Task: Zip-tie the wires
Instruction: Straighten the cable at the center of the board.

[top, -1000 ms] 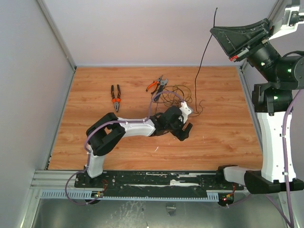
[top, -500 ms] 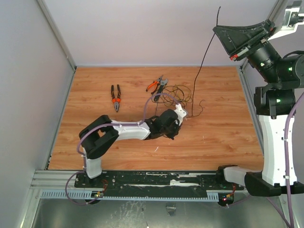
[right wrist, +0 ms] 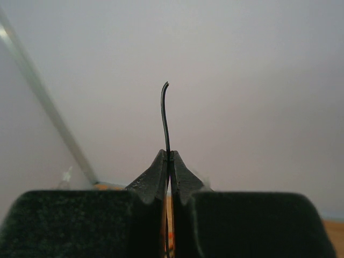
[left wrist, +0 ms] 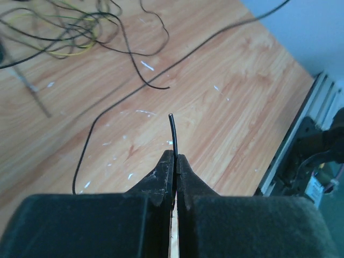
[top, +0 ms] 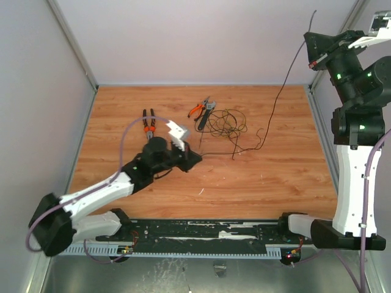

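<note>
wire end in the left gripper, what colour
Black. The wire end shows best in the left wrist view.

Wood-grain table (top: 287,177), needle-nose pliers (top: 148,125), cutters (top: 201,110) (orange grips), wires (top: 225,122) tangled just beside them

Wood-grain table (top: 287,177), faintly glossy; thin wires (top: 223,122), seemingly plastic-coated; matt black left gripper (left wrist: 175,158).

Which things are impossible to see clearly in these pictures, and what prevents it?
1. Zip tie: top view, too thin to tell from the wires.
2. The wires: left wrist view, the pile is cut off by the top edge.
3. Strand below the right gripper: right wrist view, hidden by its own fingers.
</note>
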Action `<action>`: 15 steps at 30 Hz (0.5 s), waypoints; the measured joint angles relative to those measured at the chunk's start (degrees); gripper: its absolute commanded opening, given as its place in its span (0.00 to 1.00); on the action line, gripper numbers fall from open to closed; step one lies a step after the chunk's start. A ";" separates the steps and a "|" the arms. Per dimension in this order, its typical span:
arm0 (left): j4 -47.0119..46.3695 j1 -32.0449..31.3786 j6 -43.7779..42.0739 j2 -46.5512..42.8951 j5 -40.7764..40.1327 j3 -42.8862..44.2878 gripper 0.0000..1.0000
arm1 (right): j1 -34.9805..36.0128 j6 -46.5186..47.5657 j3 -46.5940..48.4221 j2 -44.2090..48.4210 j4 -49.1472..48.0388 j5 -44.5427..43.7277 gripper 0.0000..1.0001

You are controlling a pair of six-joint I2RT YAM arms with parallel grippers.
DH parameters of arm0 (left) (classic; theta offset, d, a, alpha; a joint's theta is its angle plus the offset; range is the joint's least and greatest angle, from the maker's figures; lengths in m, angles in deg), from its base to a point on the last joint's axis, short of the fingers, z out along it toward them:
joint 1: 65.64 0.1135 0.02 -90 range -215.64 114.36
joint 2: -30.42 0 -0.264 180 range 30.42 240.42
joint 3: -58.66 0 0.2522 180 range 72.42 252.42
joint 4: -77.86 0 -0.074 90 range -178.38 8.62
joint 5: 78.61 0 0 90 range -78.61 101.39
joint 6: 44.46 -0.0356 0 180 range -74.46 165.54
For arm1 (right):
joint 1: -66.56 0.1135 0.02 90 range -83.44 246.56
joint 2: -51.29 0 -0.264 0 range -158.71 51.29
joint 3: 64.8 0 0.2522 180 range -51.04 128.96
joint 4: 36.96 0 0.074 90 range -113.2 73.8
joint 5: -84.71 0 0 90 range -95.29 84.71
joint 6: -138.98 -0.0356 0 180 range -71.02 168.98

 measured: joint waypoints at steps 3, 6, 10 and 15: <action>0.42 6.36 4.52 -9.84 1.11 -4.50 0.00 | -2.51 1.95 -2.43 0.61 2.19 -3.65 0.00; 1.14 15.43 10.14 -19.17 0.61 -6.78 0.00 | -5.22 2.99 -8.59 3.39 3.39 -5.79 0.00; 2.03 25.81 17.05 -27.61 -0.52 -7.10 0.00 | -8.11 3.06 -18.67 8.46 4.55 -6.78 0.00; 5.62 34.64 25.29 -31.45 -2.71 -7.30 0.00 | -11.82 3.06 -29.31 12.13 5.86 -8.22 0.00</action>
